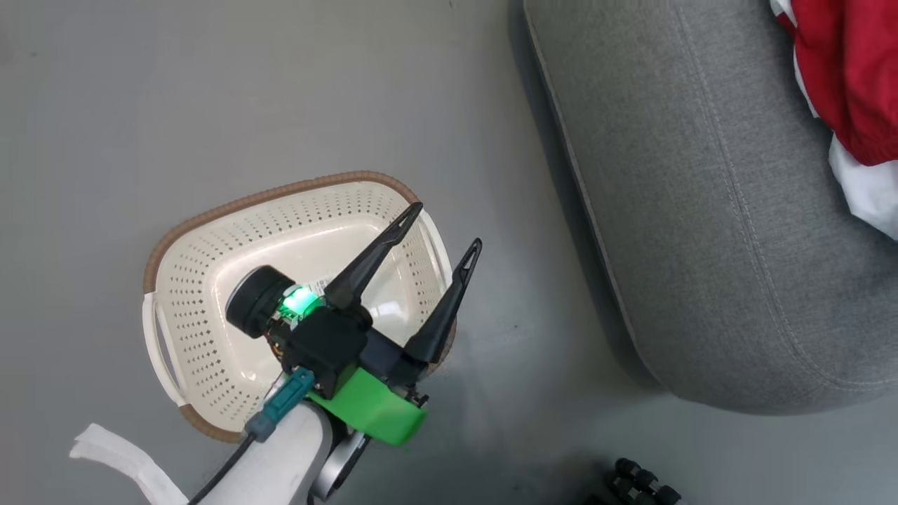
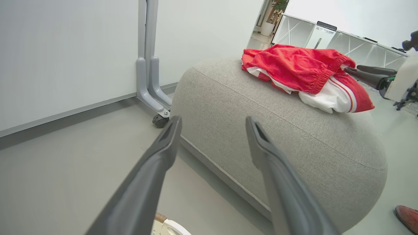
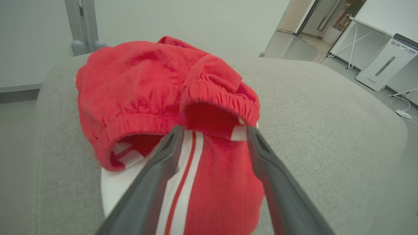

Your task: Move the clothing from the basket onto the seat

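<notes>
The cream perforated basket (image 1: 203, 280) with its brown rim stands on the floor, and its visible inside holds no garment. Above its right side hangs my left gripper (image 1: 447, 224), open, with its fingers pointing toward the seat (image 1: 701, 210). The red and white clothing (image 1: 849, 84) lies heaped on top of the grey seat (image 2: 261, 137). In the right wrist view, my right gripper (image 3: 214, 129) is open just over the clothing (image 3: 156, 88); its fingers straddle a red panel with white stripes. In the left wrist view, the right gripper (image 2: 352, 68) sits at the far edge of the pile (image 2: 294, 65).
A grey wheeled stand (image 2: 153, 88) rests against the white wall behind the seat. A reddish-brown shoe (image 2: 406, 217) shows on the floor at the right. A white floor appliance (image 3: 382, 67) and cables stand beyond the seat. Grey floor separates basket and seat.
</notes>
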